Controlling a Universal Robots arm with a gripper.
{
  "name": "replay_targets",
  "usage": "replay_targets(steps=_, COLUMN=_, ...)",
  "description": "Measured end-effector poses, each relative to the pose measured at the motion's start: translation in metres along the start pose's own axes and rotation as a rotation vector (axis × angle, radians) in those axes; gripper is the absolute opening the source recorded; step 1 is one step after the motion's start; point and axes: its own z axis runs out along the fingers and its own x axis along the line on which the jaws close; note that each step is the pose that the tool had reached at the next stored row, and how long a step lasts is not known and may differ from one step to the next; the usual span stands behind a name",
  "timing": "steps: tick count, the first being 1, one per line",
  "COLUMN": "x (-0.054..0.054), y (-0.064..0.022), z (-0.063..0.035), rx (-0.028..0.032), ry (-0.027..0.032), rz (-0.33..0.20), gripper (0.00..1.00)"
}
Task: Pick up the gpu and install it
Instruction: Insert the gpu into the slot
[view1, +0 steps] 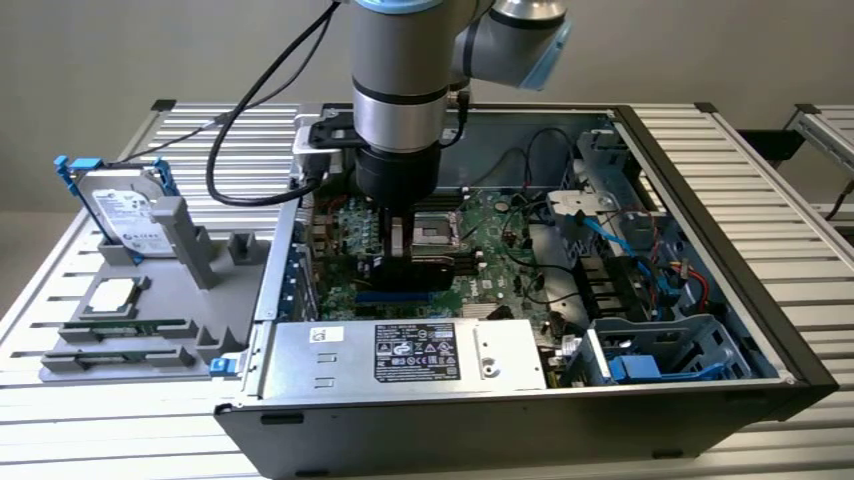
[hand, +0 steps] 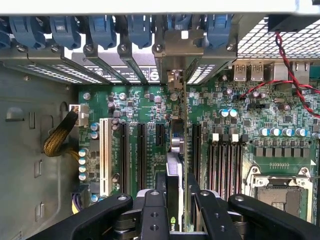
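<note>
We judge the pick-up done and the install under way. In the centre of the exterior view the tool (view1: 398, 255) reaches down into the open computer case (view1: 747, 300), which stands on the slatted table (view1: 747, 150). Its fingers (hand: 152, 205) are drawn in narrow and clamp the gpu (hand: 173, 167) between them. The card stands on edge, running along the black expansion slots (hand: 141, 150) of the motherboard (view1: 501, 250). Its metal end bracket (hand: 172, 80) sits at the case's rear slot openings. We cannot tell whether the card's edge is fully seated in its slot or just above it. The tool has not let go, so seating and release look to be what remains. At the left of the exterior view, the hard drive (view1: 127, 215) stands in its grey holder (view1: 200, 340).
</note>
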Motion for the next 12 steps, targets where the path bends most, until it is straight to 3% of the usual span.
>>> replay_targets(steps=12, x=-0.0001, y=-0.0001, z=0.0021, rx=-0.0038, ry=0.0000, rz=0.000, gripper=0.27)
